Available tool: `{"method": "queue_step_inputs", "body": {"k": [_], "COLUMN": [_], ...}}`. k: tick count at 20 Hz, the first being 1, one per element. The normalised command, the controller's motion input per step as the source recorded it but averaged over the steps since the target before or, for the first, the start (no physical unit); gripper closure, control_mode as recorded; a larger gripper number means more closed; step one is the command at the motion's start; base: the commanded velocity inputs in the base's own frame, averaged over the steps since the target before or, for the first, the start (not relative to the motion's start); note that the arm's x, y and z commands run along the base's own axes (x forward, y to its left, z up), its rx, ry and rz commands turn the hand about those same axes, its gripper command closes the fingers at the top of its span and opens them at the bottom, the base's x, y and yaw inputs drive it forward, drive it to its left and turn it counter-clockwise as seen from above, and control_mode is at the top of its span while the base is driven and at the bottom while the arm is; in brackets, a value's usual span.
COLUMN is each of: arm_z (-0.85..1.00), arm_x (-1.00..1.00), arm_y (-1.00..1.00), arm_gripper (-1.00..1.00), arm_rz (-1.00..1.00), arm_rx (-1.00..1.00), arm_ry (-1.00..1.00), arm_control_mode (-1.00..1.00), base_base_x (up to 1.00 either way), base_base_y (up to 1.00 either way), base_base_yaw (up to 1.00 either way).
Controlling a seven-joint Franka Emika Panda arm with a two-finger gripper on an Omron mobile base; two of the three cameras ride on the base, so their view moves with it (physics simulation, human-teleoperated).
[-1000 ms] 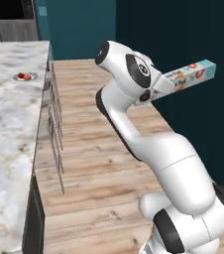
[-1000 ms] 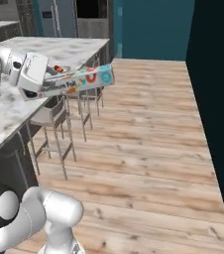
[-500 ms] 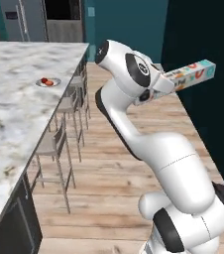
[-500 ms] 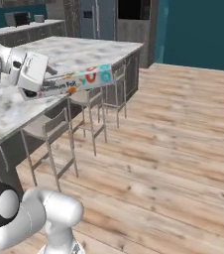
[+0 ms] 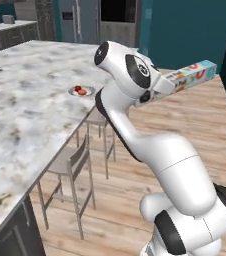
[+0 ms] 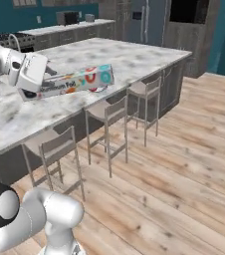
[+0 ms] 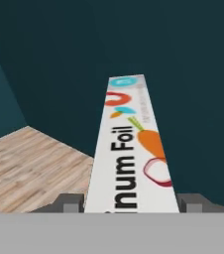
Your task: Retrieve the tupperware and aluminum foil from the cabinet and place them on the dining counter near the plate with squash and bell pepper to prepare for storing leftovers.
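Our gripper [image 7: 131,202] is clamped on the aluminum foil [image 5: 192,76] at one end of the carton, a finger tip on either long side in the hand view, and the box runs straight out ahead of the hand with its printed face up. So the long axis of the carton continues the line of the hand, and the free end is the part farthest from the wrist. In the left base view, reading from the left, the dining counter [image 5: 20,125] spreads from the near left corner away toward the back, the plate [image 5: 81,92] sits close to the counter's right-hand long edge above the stools [image 5: 70,167], and then comes our arm with the carton pointing off to the right over bare floor, away from the counter. That is the relation the coming move turns on, as we judge it: the plate lies to the arm's left and somewhat ahead, while the carton aims the opposite way, so the hand must swing across the counter edge before the box can be lowered. In the right base view the carton [image 6: 77,82] hangs level, above the counter top and clear of it. We cannot make out the tupperware on the marble from here.
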Motion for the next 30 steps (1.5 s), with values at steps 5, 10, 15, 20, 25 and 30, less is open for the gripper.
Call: {"method": "queue_step_inputs", "body": {"k": [5,10,15,20,25,30], "arm_z": [0.00,0.00,0.00,0.00,0.00,0.00], "arm_x": [0.00,0.00,0.00,0.00,0.00,0.00], "arm_y": [0.00,0.00,0.00,0.00,0.00,0.00], "arm_gripper": [1.00,1.00,1.00,1.00,1.00,1.00], "arm_rz": [0.00,0.00,0.00,0.00,0.00,0.00], "arm_rx": [0.00,0.00,0.00,0.00,0.00,0.00], "arm_ry": [0.00,0.00,0.00,0.00,0.00,0.00], "arm_control_mode": [1.00,1.00,1.00,1.00,1.00,1.00], "base_base_x": [1.00,1.00,1.00,1.00,1.00,1.00], "base_base_y": [-0.76,-0.72,-0.68,-0.78,-0.70,-0.47], "base_base_yaw": [0.39,0.41,0.43,0.40,0.43,0.50]}}
